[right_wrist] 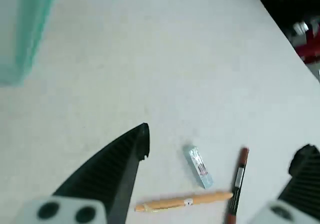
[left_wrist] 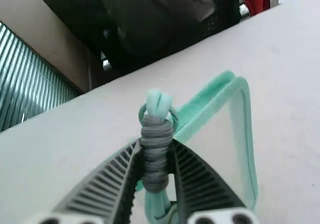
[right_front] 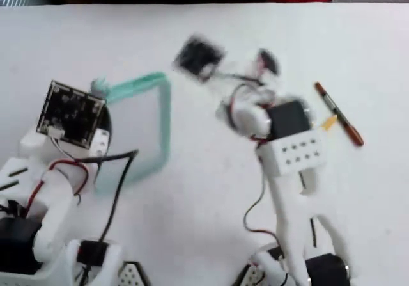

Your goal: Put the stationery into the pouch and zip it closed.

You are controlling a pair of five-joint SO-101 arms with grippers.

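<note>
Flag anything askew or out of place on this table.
Nothing damaged or spilled. The brown pen, orange pen and a small pale-blue piece lie loose at odd angles under the open right claw, apart from the pouch.

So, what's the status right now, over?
Left gripper, jaws shut on the pouch's zip pull. Right gripper, jaws open over brown pen, orange pen, small blue piece, all outside pouch. No obstruction seen.

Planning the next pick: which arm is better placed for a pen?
Right: the right gripper, open, hangs above the orange pen and brown pen; the left gripper is shut on the zipper pull of the pouch.
</note>
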